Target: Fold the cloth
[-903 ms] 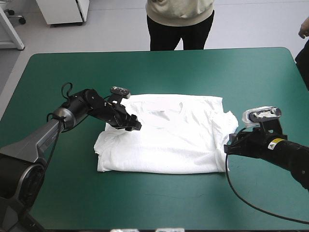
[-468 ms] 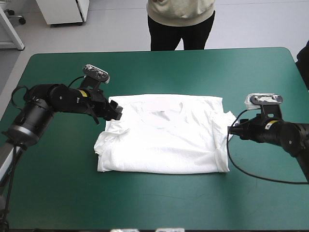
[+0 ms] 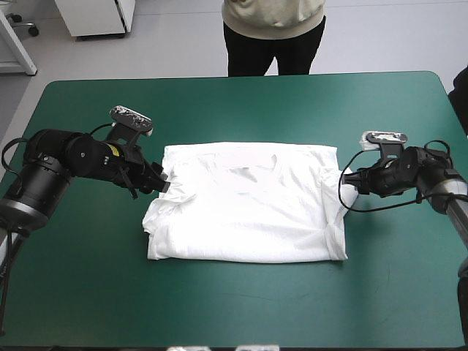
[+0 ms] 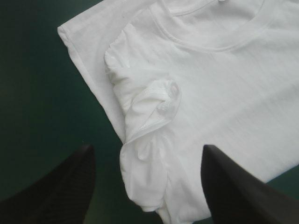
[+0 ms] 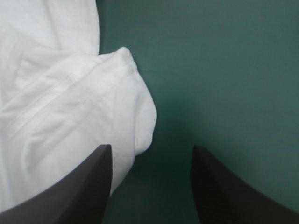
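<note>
The white T-shirt lies at the table's middle, partly folded, collar toward the far edge, left sleeve tucked in and bunched, right sleeve sticking out past the right edge. My left gripper hovers at the shirt's left edge, open and empty; its wrist view shows the crumpled left sleeve ahead of the fingers. My right gripper sits at the shirt's right edge, open, with the rumpled right sleeve ahead of it and partly between its fingers, not gripped.
Teal-green cover lies bare around the shirt, widest at the left and right sides. A person stands beyond the table's far edge, not over it.
The left gripper has drawn back leftward off the shirt to its left edge. The right gripper has moved toward the far side along the shirt's right edge. The shirt has not shifted.
</note>
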